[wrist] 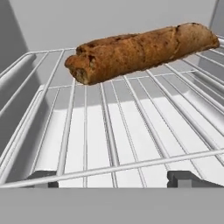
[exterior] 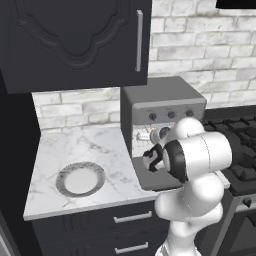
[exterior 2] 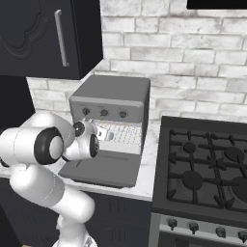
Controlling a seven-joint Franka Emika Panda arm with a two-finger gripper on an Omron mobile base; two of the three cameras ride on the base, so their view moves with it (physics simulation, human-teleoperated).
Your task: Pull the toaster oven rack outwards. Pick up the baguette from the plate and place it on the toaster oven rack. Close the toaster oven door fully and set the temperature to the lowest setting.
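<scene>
Baguette (wrist: 142,52) lying across the toaster oven rack (wrist: 109,131), just ahead of the claw (wrist: 117,178) and clear of its fingertips (wrist: 186,178), which stand spread wide apart near the rack's front wire and pinch nothing. Seen from the hand, the brown loaf rests slantwise on the silvery wires, its far end higher in the picture and toward the right. From the base cameras, the claw (exterior 2: 103,136) reaches into the mouth of the toaster oven (exterior 2: 113,99), whose toaster oven door (exterior 2: 103,169) hangs dropped open, flat below the claw. Three dark knobs sit in a row above the opening. Off to the claw's left on the marble desk (exterior: 75,145) sits the plate (exterior: 80,179), seemingly bare, though that camera shows it small.
</scene>
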